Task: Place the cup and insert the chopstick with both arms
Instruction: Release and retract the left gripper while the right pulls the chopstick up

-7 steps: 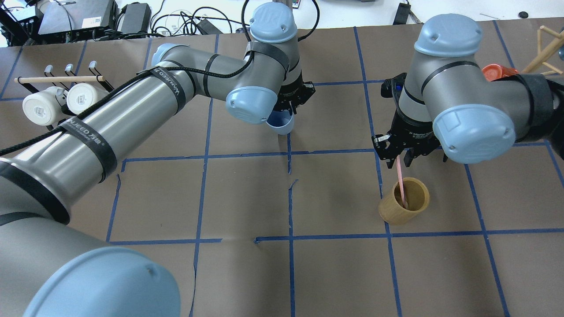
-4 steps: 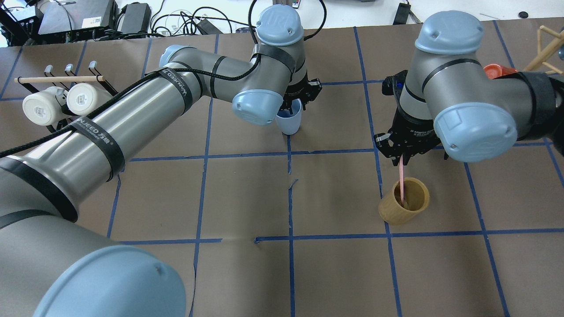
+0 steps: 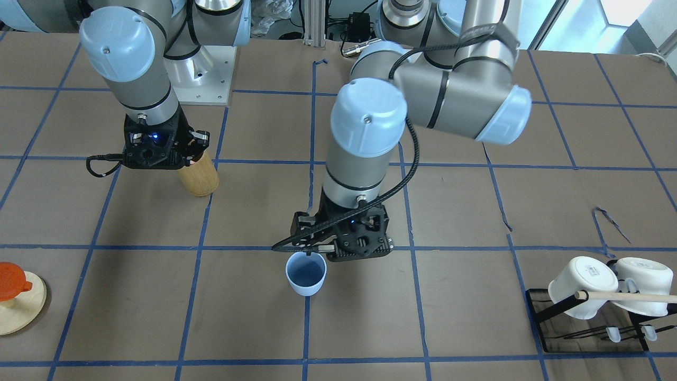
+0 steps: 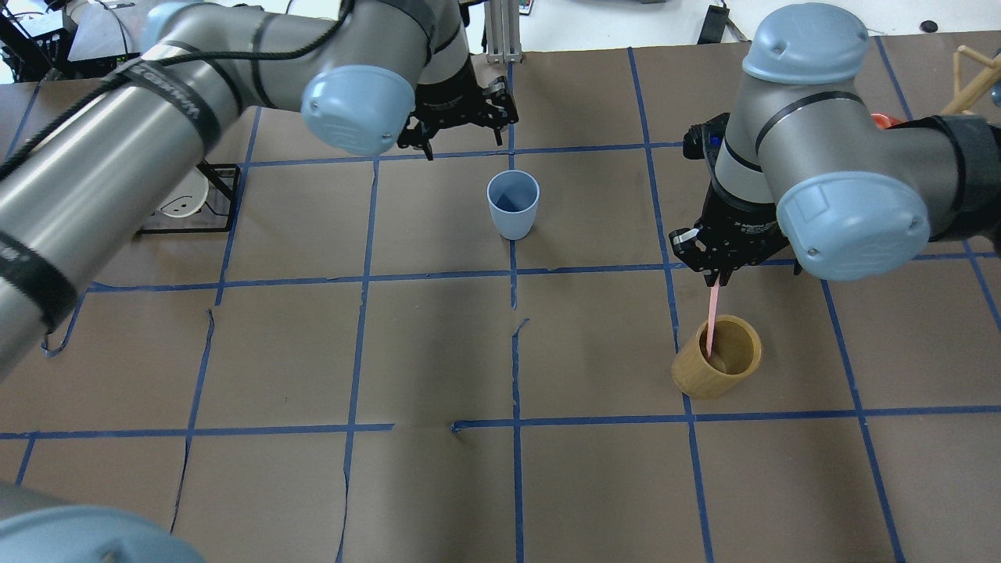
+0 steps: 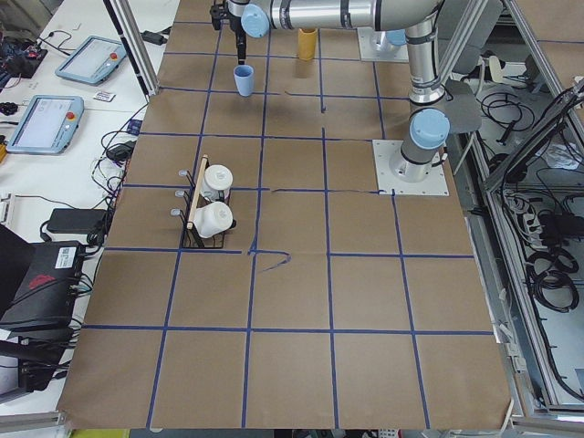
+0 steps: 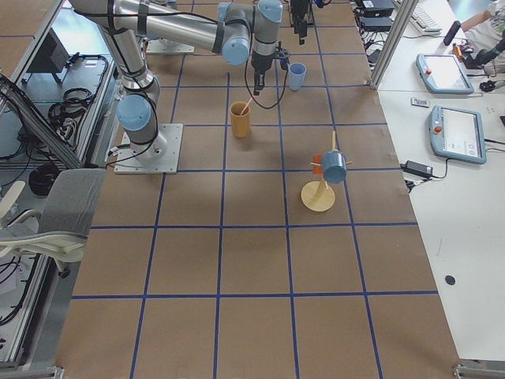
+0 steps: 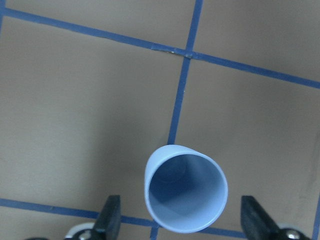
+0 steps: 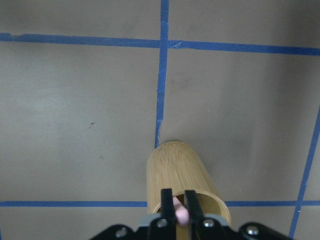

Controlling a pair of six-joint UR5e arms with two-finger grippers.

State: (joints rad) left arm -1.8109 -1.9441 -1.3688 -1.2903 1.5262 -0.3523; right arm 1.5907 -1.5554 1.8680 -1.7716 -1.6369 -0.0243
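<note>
Overhead exterior: small light-blue plastic cup (image 4: 513,205) upright near the far edge of the brown table (image 4: 438,352), black left gripper (image 4: 463,145) spread empty beyond it; black right gripper (image 4: 715,280) pinches thin pink chopstick (image 4: 710,320), tip inside tan bamboo cylinder (image 4: 704,381)

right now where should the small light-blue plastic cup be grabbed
Probably pinch one side of the rim, one finger inside, one outside, coming straight down: the small light-blue plastic cup stands upright, mouth open, and its tapered wall could slip from an outside grip.

Overhead and front views face oppositely, both showing cup (image 4: 513,205)
</note>
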